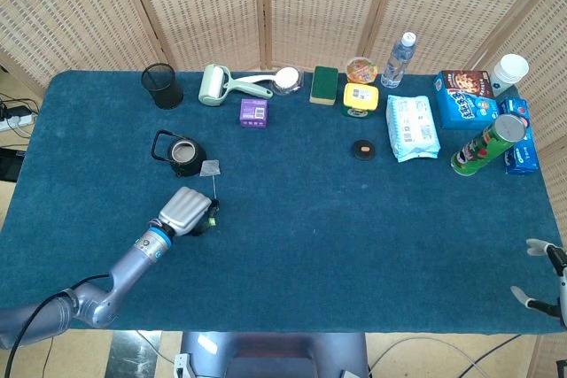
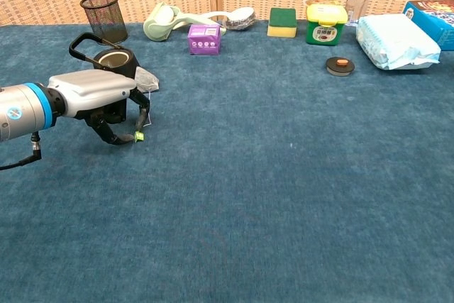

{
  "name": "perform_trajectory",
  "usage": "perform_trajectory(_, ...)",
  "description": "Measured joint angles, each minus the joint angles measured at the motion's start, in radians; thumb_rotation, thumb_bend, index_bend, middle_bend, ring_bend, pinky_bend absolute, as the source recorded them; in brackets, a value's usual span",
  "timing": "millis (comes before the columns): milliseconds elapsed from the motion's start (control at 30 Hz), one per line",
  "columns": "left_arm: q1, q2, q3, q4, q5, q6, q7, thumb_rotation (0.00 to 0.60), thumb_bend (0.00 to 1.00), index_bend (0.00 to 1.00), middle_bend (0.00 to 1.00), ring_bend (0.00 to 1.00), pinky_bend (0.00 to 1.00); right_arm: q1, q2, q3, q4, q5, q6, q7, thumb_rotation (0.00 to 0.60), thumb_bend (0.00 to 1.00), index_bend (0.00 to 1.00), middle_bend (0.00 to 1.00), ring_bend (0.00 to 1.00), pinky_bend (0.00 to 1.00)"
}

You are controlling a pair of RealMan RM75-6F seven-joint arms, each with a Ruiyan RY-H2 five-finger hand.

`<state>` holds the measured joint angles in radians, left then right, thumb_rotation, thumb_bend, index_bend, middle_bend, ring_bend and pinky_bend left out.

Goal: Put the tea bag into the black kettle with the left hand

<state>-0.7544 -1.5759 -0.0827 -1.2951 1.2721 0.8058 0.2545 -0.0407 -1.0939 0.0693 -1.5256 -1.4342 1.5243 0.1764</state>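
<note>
Left hand point(image 2: 99, 101) low over the table point(image 1: 310, 245) toward its left edge, fingers curled down and pinching the small green tag point(image 2: 139, 136) at the end of the string. I judge the grip to be on the tag or string only; the tea bag point(image 1: 210, 168) itself lies on the cloth just beyond the hand, touching or nearly touching the near-right side of the black kettle point(image 1: 186, 154).

The bag looks like a light, limp paper sachet. I expect it to swing freely under the string and to snag on the kettle rim, so the string is the sensible hold, lifted high enough for the bag to hang clear. The kettle mouth is open and narrow; its handle sticks out toward the left edge.

Room: bare cloth lies to the right of and nearer than the kettle. The mesh cup point(image 1: 162, 85) stands behind it, well apart; the purple box point(image 1: 254, 112) sits toward the far edge.

Right hand point(image 1: 545, 281) shows at the near right corner, fingers apart, holding nothing.
</note>
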Motion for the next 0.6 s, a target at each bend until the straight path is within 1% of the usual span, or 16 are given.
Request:
perform_trajectory(433,-0.009,-0.017,0.001,0.017,-0.013,-0.003,0.004,0.600,0.39,0.50,1.00,0.98,0.90,-0.006,-0.003,0.000,0.010,0.002,0.001,0.007,0.600,0.10,0.26,0.37,0.30,0.42)
perform_trajectory(600,-0.013,-0.022,0.000,0.022,-0.020,-0.006,0.004,0.600,0.42,0.51,1.00,0.98,0.90,-0.007,-0.005,0.001,0.015,0.005,-0.002,0.010,0.600,0.10,0.26,0.37,0.30,0.42)
